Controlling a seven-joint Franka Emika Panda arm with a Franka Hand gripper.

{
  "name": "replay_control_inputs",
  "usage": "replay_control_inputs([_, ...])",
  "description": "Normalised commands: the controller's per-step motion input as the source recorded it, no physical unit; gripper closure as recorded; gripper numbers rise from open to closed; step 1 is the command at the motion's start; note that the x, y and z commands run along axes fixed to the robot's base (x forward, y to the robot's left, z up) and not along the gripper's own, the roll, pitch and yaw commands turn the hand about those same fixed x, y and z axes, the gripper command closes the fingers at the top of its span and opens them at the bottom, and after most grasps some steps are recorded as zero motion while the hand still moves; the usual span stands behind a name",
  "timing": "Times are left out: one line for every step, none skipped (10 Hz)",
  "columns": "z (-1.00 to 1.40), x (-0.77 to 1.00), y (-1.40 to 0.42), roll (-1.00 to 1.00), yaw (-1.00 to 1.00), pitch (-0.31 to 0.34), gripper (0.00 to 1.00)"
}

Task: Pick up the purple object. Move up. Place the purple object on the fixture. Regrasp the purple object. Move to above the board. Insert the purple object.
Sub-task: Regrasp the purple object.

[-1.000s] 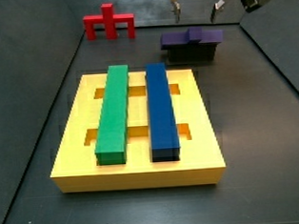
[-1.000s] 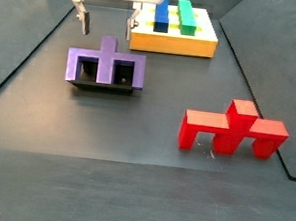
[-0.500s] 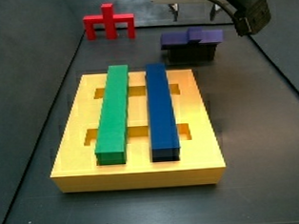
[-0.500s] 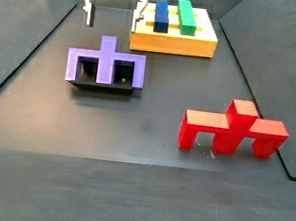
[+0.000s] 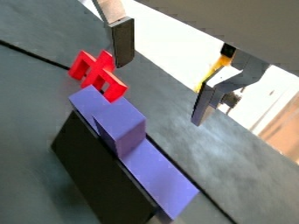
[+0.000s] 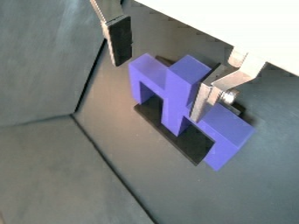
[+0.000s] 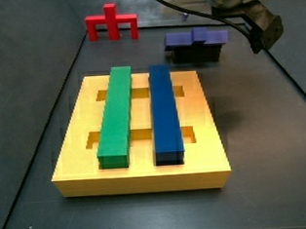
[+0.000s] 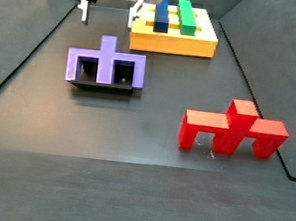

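Note:
The purple object [image 7: 195, 38] sits on the dark fixture [image 7: 195, 56] at the back right of the floor. It also shows in the other side view [image 8: 106, 67], resting on the fixture [image 8: 103, 87]. My gripper [image 8: 108, 9] hangs above and behind it, open and empty, apart from it. In a side view the gripper [image 7: 252, 21] is partly cut off at the frame edge. In both wrist views the gripper [image 5: 163, 74] [image 6: 163, 68] stands wide open over the purple object [image 5: 117, 127] [image 6: 176, 83], with nothing between the pads.
A yellow board [image 7: 140, 173] holds a green bar [image 7: 114, 114] and a blue bar [image 7: 165, 111]; it also shows in the other side view [image 8: 172, 45]. A red object [image 7: 111, 23] [image 8: 232, 130] stands on the dark floor and shows in a wrist view [image 5: 96, 74].
The open gripper has drifted farther back from the purple object in one side view, and the arm has come further into the other. The purple object has not moved.

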Motion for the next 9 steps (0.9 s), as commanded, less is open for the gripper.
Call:
replay_control_inputs([0.0,-0.05,-0.06,0.08,0.05,-0.123,0.0])
replay_control_inputs([0.0,0.02,0.0,0.0,0.0,0.0,0.0])
replay_control_inputs([-0.21,0.0,0.0,-0.32,-0.03,-0.191,0.0])
replay_control_inputs([-0.49,0.0,0.0,-0.6,0.0,-0.294,0.0])
replay_control_inputs([-0.51,0.0,0.0,-0.57,0.0,-0.297,0.0])
replay_control_inputs([-0.35,-0.01,0.0,-0.29,0.0,-0.2,0.0])
replay_control_inputs([-0.22,0.0,0.0,-0.11,0.0,-0.109,0.0])
replay_control_inputs([-0.11,0.02,-0.06,0.14,0.0,0.0,0.0])
replay_control_inputs([-0.22,0.09,-0.02,0.21,-0.07,0.109,0.0])
